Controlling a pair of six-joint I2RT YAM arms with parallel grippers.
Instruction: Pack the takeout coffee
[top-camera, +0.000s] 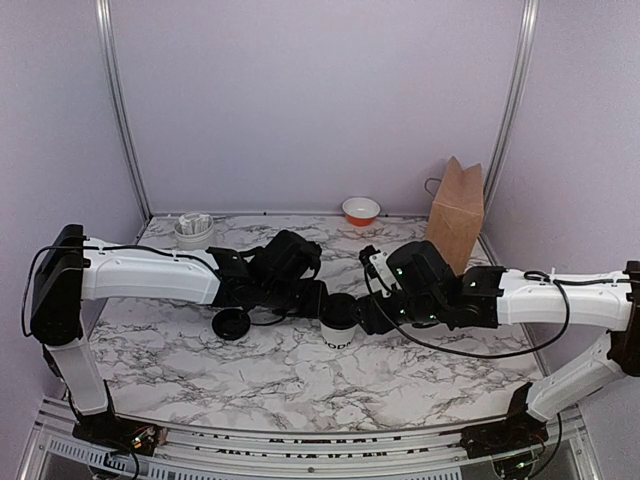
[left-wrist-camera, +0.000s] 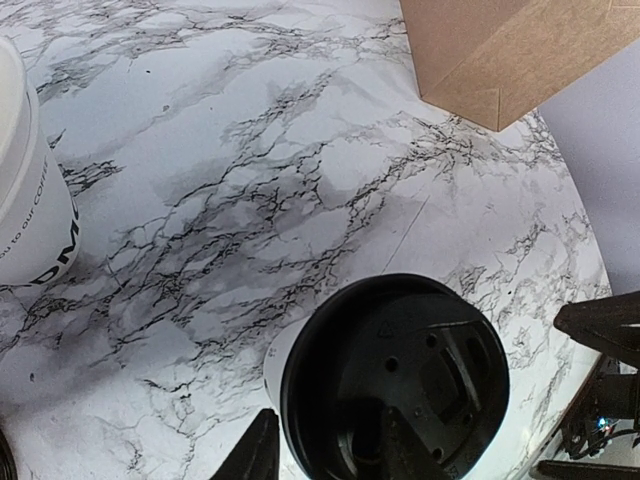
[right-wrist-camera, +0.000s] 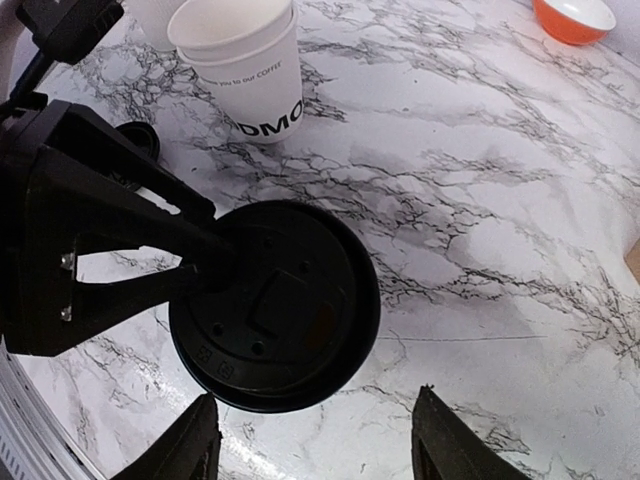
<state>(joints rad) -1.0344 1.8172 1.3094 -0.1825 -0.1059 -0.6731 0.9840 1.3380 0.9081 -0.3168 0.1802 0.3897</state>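
The takeout coffee cup (top-camera: 336, 332) stands mid-table with its black lid (top-camera: 338, 308) on top. In the left wrist view the lid (left-wrist-camera: 400, 380) covers most of the white cup wall (left-wrist-camera: 275, 360). My left gripper (left-wrist-camera: 335, 452) pinches the lid's rim, one finger outside the cup and the other on the lid's top. In the right wrist view the lid (right-wrist-camera: 275, 305) lies just ahead of my right gripper (right-wrist-camera: 320, 440). That gripper is open, its fingers apart from the lid and nothing between them. The left gripper's fingers (right-wrist-camera: 130, 230) reach the lid from the left.
A stack of nested white cups (right-wrist-camera: 250, 70) stands beyond the coffee, with a spare black lid (top-camera: 231, 324) to the left. A brown paper bag (top-camera: 456, 213) stands at the back right, an orange bowl (top-camera: 361, 210) at the back, and a white holder with packets (top-camera: 194, 230) at the back left.
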